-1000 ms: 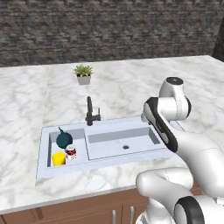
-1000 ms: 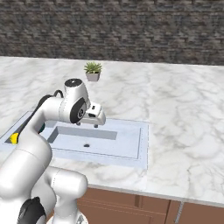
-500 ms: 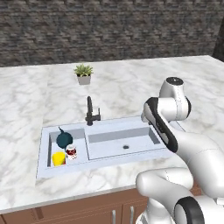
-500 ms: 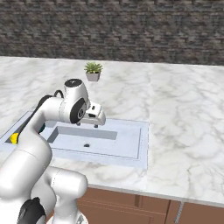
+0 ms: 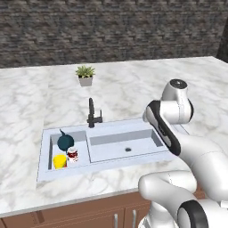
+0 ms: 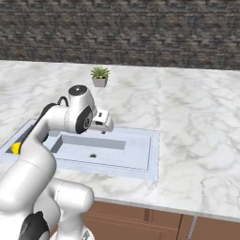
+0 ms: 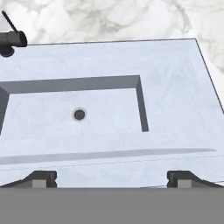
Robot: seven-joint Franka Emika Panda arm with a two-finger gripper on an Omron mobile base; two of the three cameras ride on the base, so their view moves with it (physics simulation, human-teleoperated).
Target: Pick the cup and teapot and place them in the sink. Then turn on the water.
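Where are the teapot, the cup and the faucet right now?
teapot (image 5: pixel 65 141), left base view, its round body.
cup (image 5: pixel 59 161), left base view, its yellow side.
faucet (image 5: pixel 92 115), left base view, its upright stem.

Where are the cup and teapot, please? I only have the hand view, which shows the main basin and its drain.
Observer: Both sit in the small side basin of the sink; the teapot is behind the cup.
Operator: Is anything else in there with them?
Observer: Yes, a red-and-white can stands right beside the cup.
Operator: And what lies beyond the faucet?
Observer: A small potted plant stands on the counter behind the faucet, towards the wall.
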